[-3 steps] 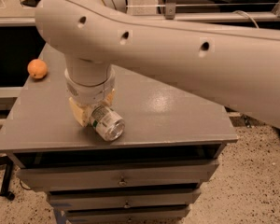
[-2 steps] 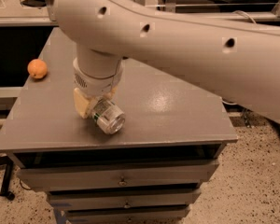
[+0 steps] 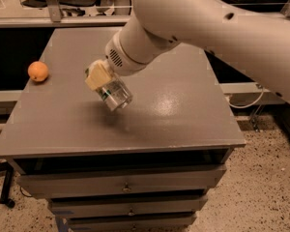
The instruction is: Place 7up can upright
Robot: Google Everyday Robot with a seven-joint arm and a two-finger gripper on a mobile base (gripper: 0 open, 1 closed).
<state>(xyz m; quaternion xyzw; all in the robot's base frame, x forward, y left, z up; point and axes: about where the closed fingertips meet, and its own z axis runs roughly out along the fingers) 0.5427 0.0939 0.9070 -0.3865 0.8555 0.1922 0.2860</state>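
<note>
Your gripper (image 3: 105, 83), just right of the orange fruit (image 3: 38, 71), has cream-yellow pads (image 3: 97, 76) clamped on the 7up can (image 3: 116, 94): silver, green marking, shiny end. Arm (image 3: 208, 28) off-white, dark round dots. Table (image 3: 183, 124) plain grey, pale sheen patch. Floor (image 3: 266, 182) beige, black speckles.

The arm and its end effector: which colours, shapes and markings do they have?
The arm is a thick, smooth, cream-white tube with small dark round holes and a slotted vent near the wrist. No cables show on it. The end effector, over the table right of the orange, has pale yellow pads.
</note>
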